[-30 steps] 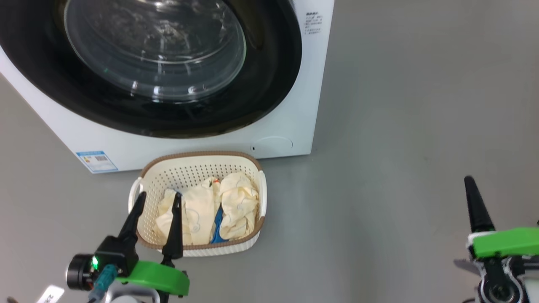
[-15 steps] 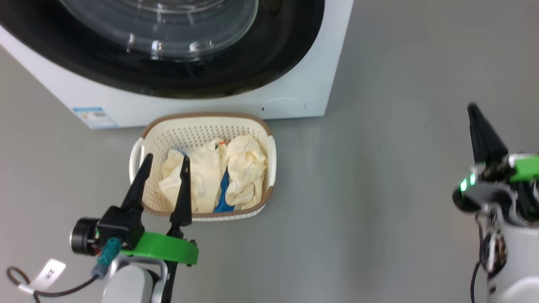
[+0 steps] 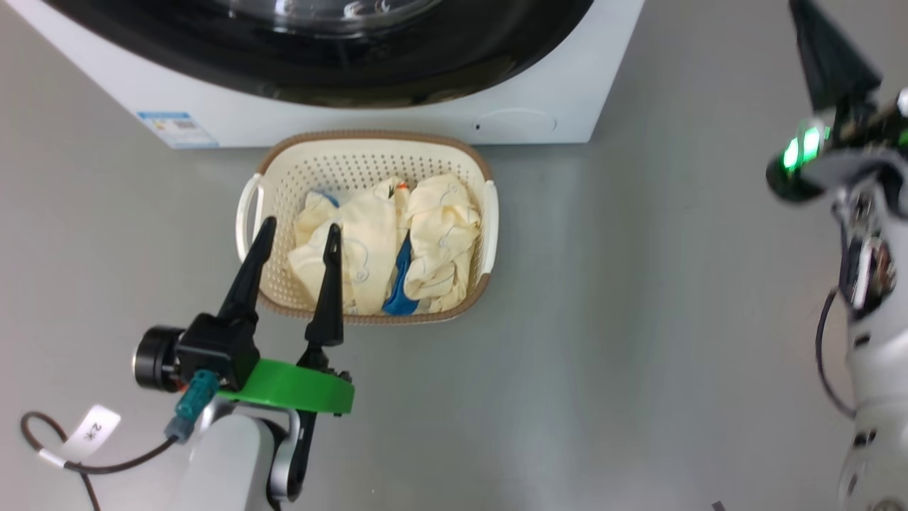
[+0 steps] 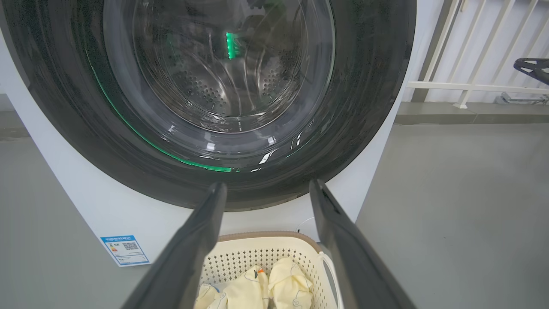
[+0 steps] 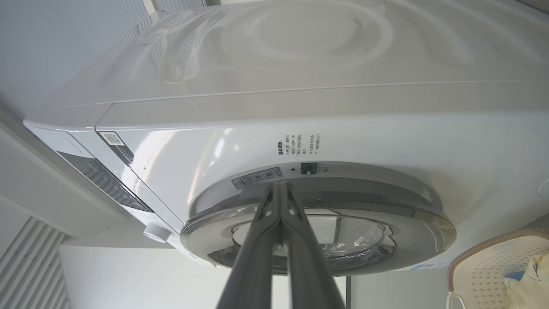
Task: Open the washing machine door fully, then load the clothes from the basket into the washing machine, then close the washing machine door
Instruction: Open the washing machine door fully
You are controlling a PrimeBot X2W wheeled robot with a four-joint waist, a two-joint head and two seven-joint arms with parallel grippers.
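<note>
The washing machine (image 3: 553, 106) stands at the top of the head view, and its door (image 4: 214, 86), with black rim and glass bowl, faces my left wrist camera. The cream basket (image 3: 369, 145) sits on the floor right in front, holding pale clothes (image 3: 369, 241) and a blue piece (image 3: 401, 284). My left gripper (image 3: 301, 226) hovers open over the basket's near left rim, nothing between its fingers. My right gripper (image 5: 279, 185) is shut and empty, tips in the air well to the right of the machine, pointing towards the door.
Grey floor spreads to the right of the machine and basket (image 4: 266, 253). A blue-and-white sticker (image 4: 124, 249) marks the machine's lower left front. White railings (image 4: 472, 86) stand behind at the right. A tagged cable (image 3: 85, 433) hangs by my left arm.
The head camera has tilted, sliding machine and basket up the picture. My right gripper, still shut, has risen and gone forward towards the machine's right side. The left gripper stays open by the basket.
</note>
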